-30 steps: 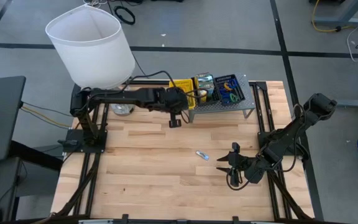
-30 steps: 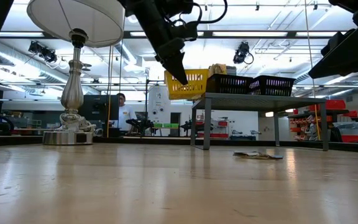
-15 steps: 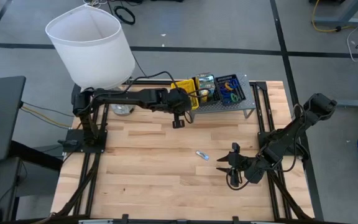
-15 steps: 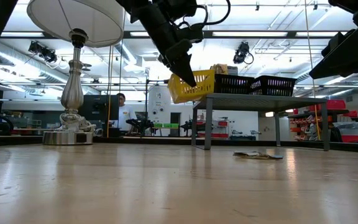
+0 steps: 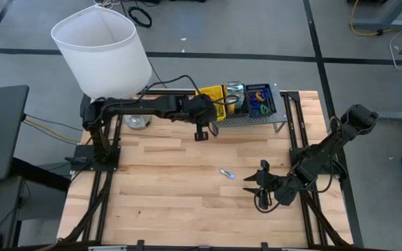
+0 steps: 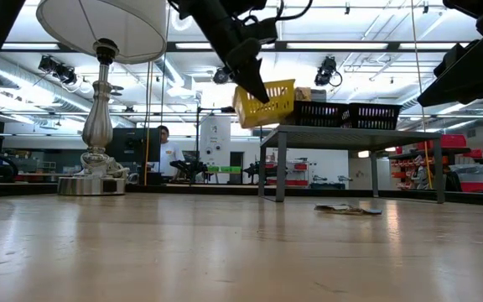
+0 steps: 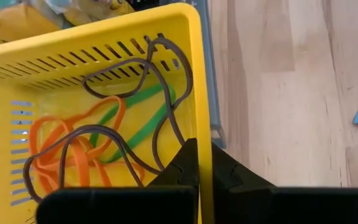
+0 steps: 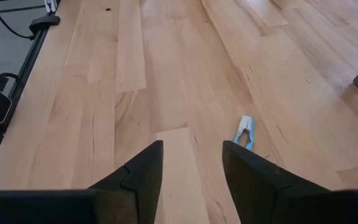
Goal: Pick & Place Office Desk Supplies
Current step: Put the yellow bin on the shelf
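Since a second ago, the yellow basket [image 5: 210,95] has been lifted and tilted off the metal shelf [image 5: 251,118] by the left gripper [image 7: 204,169], whose jaws are clenched on its rim. Rubber bands [image 7: 98,146] lie inside it. A small blue item [image 5: 227,173] lies on the table [image 5: 159,188], near the right gripper [image 8: 191,168], which hovers with jaws parted. The basket should be kept level so nothing is spilled.

yellow basket [image 7: 92,74]: tilted, raised | bands inside: orange [image 7: 61,149], green [image 7: 135,121], brown [image 7: 160,81] | blue item [image 5: 227,173]: tabletop
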Controlling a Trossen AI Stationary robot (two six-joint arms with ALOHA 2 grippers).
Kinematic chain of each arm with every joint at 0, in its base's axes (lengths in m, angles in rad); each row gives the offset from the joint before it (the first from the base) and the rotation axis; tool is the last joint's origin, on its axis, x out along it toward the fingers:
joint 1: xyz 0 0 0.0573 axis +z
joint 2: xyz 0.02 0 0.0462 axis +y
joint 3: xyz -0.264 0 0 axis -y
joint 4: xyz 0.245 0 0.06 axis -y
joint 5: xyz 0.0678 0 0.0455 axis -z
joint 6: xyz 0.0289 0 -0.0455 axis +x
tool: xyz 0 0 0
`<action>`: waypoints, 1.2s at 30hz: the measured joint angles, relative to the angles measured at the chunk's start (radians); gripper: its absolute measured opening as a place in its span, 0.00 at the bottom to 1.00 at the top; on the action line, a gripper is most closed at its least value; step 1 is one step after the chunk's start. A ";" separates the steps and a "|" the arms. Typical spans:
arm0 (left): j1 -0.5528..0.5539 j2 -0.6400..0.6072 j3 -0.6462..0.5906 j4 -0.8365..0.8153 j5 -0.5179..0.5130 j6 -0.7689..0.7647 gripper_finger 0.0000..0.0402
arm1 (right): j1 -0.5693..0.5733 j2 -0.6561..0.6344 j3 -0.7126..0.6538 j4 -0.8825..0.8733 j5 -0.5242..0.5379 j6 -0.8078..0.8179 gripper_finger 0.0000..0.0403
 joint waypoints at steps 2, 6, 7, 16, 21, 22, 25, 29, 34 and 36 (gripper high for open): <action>0.000 0.015 0.018 -0.013 0.003 0.000 0.00 | 0.000 0.000 0.000 0.000 0.000 0.000 0.43; 0.001 0.077 0.053 -0.054 0.026 0.006 0.00 | 0.000 0.000 0.000 0.003 -0.002 0.000 0.43; 0.000 0.092 0.068 -0.059 0.022 0.009 0.00 | 0.000 0.000 0.000 0.005 -0.002 0.000 0.43; -0.001 0.158 0.192 -0.133 0.025 0.043 0.00 | 0.002 0.003 0.001 0.007 -0.019 0.008 0.43; 0.009 0.158 0.203 -0.136 0.044 0.047 0.00 | 0.002 0.003 0.001 0.007 -0.026 0.015 0.43; 0.011 0.161 0.203 -0.134 0.050 0.048 0.00 | 0.002 0.003 0.001 0.007 -0.028 0.015 0.43; 0.011 0.172 0.205 -0.123 0.052 0.052 0.00 | 0.002 0.003 0.001 0.007 -0.029 0.015 0.43; 0.010 0.183 0.205 -0.102 0.047 0.067 0.00 | 0.002 0.003 0.001 0.007 -0.029 0.016 0.43; 0.010 0.184 0.205 -0.093 0.049 0.078 0.00 | 0.002 0.003 0.001 0.007 -0.029 0.023 0.43; 0.010 0.184 0.205 -0.088 0.048 0.079 0.00 | 0.002 0.003 0.001 0.007 -0.029 0.023 0.43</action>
